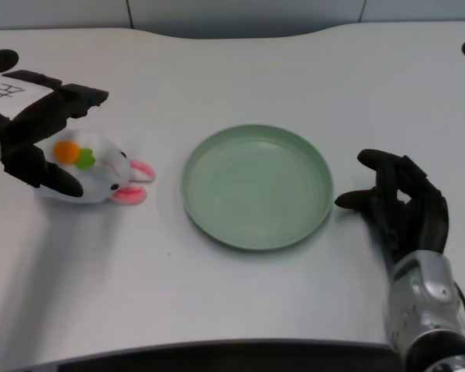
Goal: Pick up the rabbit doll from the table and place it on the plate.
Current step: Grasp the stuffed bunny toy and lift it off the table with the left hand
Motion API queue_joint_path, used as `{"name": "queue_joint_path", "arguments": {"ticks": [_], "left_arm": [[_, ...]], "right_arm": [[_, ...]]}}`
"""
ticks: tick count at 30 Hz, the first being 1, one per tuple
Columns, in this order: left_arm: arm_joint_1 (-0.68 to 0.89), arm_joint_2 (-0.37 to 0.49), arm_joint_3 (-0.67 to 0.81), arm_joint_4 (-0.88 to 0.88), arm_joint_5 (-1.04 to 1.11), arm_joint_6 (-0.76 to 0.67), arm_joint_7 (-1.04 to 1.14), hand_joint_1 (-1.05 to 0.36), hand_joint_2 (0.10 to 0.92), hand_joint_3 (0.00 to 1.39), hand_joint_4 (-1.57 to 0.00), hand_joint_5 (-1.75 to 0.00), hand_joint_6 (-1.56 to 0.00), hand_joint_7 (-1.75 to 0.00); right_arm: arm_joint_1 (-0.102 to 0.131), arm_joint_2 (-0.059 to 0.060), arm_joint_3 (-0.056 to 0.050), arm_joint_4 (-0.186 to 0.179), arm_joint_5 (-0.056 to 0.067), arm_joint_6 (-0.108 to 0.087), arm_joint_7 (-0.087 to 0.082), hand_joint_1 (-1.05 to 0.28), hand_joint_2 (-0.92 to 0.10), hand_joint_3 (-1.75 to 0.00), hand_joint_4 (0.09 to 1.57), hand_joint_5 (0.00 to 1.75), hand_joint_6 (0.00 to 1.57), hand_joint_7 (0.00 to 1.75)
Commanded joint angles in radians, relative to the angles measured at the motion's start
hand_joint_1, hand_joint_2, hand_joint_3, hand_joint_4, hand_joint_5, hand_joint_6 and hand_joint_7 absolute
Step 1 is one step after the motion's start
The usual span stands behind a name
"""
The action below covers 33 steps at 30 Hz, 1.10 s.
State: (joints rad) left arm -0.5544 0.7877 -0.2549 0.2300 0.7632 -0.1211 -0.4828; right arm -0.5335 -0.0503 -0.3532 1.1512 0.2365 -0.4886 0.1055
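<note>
A white rabbit doll (108, 174) with pink ears and an orange and green patch lies on its side on the table, left of the plate. My left hand (35, 128) is at its left end, fingers spread wide above the doll's body. The fingers do not grip it. The light green round plate (256, 225) sits in the middle of the table with nothing on it, a short gap from the doll's ears.
My right hand (403, 205) rests on the table just right of the plate. A white label with black writing (12, 93) is on the back of the left hand. The table's far edge runs along the top.
</note>
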Motion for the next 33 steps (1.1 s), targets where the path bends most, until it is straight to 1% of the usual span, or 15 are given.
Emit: {"name": "queue_joint_path", "arguments": {"ticks": [1, 3, 7, 10, 13, 15, 17, 20, 21, 25, 27, 29, 31, 32, 33], "left_arm": [[-0.037, 0.010, -0.035, 0.044, 0.040, -0.013, 0.015, -0.98, 0.921, 0.04, -0.12, -0.07, -0.18, -0.06], [-0.057, 0.003, -0.057, 0.077, 0.070, -0.016, 0.028, -0.99, 0.919, 0.03, -0.13, -0.07, -0.18, -0.05], [-0.096, -0.016, -0.100, 0.140, 0.112, -0.012, 0.037, -0.98, 0.914, 0.02, -0.12, -0.07, -0.16, -0.03], [-0.137, -0.043, -0.140, 0.218, 0.143, -0.009, 0.047, -0.99, 0.917, 0.01, -0.09, -0.06, -0.12, -0.01], [-0.172, -0.069, -0.170, 0.291, 0.163, -0.018, 0.088, -0.99, 0.917, 0.01, -0.09, -0.06, -0.13, -0.01], [-0.198, -0.094, -0.190, 0.358, 0.171, -0.029, 0.138, -1.00, 0.914, 0.01, -0.09, -0.06, -0.13, -0.01], [-0.213, -0.104, -0.202, 0.395, 0.172, -0.037, 0.164, -1.01, 0.913, 0.00, -0.10, -0.07, -0.14, -0.01], [-0.224, -0.105, -0.212, 0.417, 0.169, -0.045, 0.179, -1.01, 0.913, 0.00, -0.10, -0.07, -0.14, -0.01], [-0.246, -0.127, -0.227, 0.460, 0.177, -0.038, 0.185, -1.01, 0.913, 0.00, -0.10, -0.07, -0.14, -0.01], [-0.308, -0.191, -0.276, 0.617, 0.196, -0.037, 0.260, -1.02, 0.916, 0.01, -0.08, -0.06, -0.14, -0.01], [-0.327, -0.209, -0.295, 0.675, 0.203, -0.040, 0.300, -1.02, 0.912, 0.01, -0.08, -0.06, -0.14, -0.01], [-0.344, -0.221, -0.319, 0.725, 0.211, -0.045, 0.324, -1.02, 0.905, 0.00, -0.08, -0.07, -0.15, -0.02], [-0.361, -0.235, -0.342, 0.774, 0.217, -0.047, 0.331, -1.00, 0.906, 0.00, -0.10, -0.08, -0.16, -0.02], [-0.367, -0.241, -0.354, 0.797, 0.220, -0.048, 0.339, -1.00, 0.906, 0.00, -0.10, -0.08, -0.17, -0.02], [-0.371, -0.247, -0.365, 0.818, 0.224, -0.050, 0.346, -1.00, 0.906, 0.00, -0.11, -0.08, -0.17, -0.02]], "right_arm": [[0.013, 0.009, -0.003, -0.020, 0.014, 0.009, 0.018, -0.40, -0.92, -0.44, 0.86, 1.30, 0.76, 0.94], [0.014, 0.011, -0.003, -0.027, 0.015, 0.012, 0.016, -0.40, -0.92, -0.44, 0.87, 1.30, 0.76, 0.94], [0.018, 0.011, -0.008, -0.028, 0.020, 0.006, 0.026, -0.40, -0.92, -0.44, 0.86, 1.31, 0.77, 0.95], [0.009, -0.002, -0.004, -0.007, 0.007, 0.009, 0.015, -0.43, -0.92, -0.41, 0.88, 1.29, 0.78, 0.95], [0.000, -0.009, -0.025, 0.017, 0.030, 0.003, 0.059, -0.42, -0.92, -0.40, 0.90, 1.28, 0.78, 0.95], [0.001, -0.013, -0.017, 0.020, 0.015, 0.002, 0.041, -0.42, -0.92, -0.40, 0.88, 1.27, 0.77, 0.94], [0.002, -0.015, -0.013, 0.020, 0.005, 0.001, 0.030, -0.42, -0.92, -0.40, 0.87, 1.26, 0.76, 0.93], [0.002, -0.015, -0.013, 0.021, 0.004, 0.001, 0.028, -0.42, -0.92, -0.40, 0.86, 1.26, 0.76, 0.93], [-0.003, -0.019, -0.017, 0.024, 0.008, 0.006, 0.031, -0.42, -0.92, -0.41, 0.86, 1.26, 0.76, 0.93], [-0.010, -0.034, -0.019, 0.034, 0.009, 0.024, 0.033, -0.43, -0.92, -0.39, 0.89, 1.27, 0.78, 0.93], [-0.010, -0.038, -0.018, 0.038, 0.008, 0.024, 0.032, -0.43, -0.92, -0.38, 0.90, 1.26, 0.79, 0.91], [-0.009, -0.037, -0.019, 0.040, 0.010, 0.022, 0.033, -0.43, -0.92, -0.37, 0.90, 1.25, 0.79, 0.90], [-0.008, -0.036, -0.024, 0.042, 0.017, 0.019, 0.045, -0.43, -0.92, -0.38, 0.90, 1.24, 0.80, 0.89], [-0.008, -0.037, -0.025, 0.043, 0.018, 0.016, 0.049, -0.42, -0.92, -0.39, 0.90, 1.24, 0.80, 0.89], [-0.008, -0.039, -0.024, 0.043, 0.015, 0.015, 0.047, -0.43, -0.92, -0.39, 0.91, 1.25, 0.81, 0.88]]}}
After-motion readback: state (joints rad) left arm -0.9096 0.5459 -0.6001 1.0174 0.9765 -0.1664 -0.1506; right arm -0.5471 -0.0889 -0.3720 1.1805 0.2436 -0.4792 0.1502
